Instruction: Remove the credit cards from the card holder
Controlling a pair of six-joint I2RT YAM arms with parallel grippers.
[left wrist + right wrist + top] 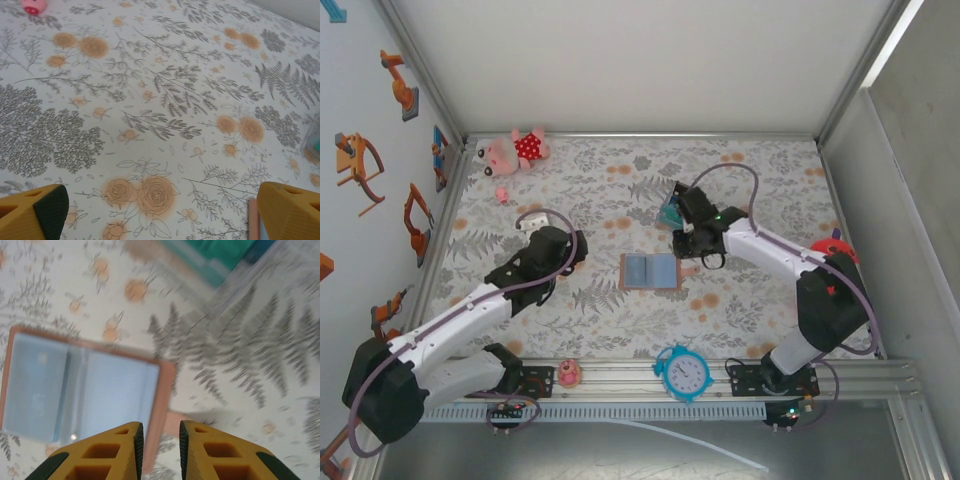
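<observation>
Lying open: card holder [650, 271], blue-grey pockets up | left gripper [162, 215] wide open | right gripper [161, 429] barely parted

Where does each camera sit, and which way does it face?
Top external: above and behind the arms, looking down on the table; left gripper and right gripper flank the open card holder.
Left wrist: on the left arm, looking low across the table; its fingers stand wide apart.
Right wrist: on the right arm, looking down at the card holder; its fingers nearly meet.
Shared: top and right wrist both show the card holder.
</observation>
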